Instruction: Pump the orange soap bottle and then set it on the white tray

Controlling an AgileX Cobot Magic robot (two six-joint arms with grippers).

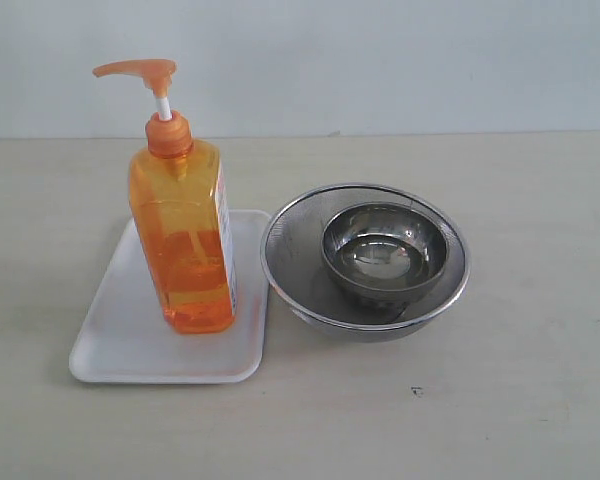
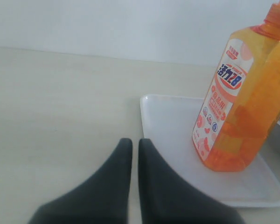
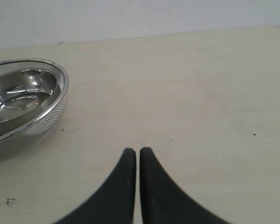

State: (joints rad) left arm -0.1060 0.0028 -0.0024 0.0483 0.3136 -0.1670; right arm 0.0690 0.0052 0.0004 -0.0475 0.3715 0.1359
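The orange soap bottle [image 1: 183, 240] stands upright on the white tray [image 1: 120, 340], its pump head pointing left. In the left wrist view the orange soap bottle [image 2: 242, 98] shows its label and rests on the white tray [image 2: 172, 121]. My left gripper [image 2: 135, 142] is shut and empty, hovering apart from the tray's near corner. My right gripper [image 3: 138, 151] is shut and empty over bare table, away from the bowls. Neither gripper appears in the exterior view.
A small steel bowl [image 1: 385, 250] sits inside a wider steel mesh bowl [image 1: 290, 270], right beside the tray. The mesh bowl [image 3: 51, 112] also shows in the right wrist view. A pale wall stands behind the beige table [image 1: 520, 380].
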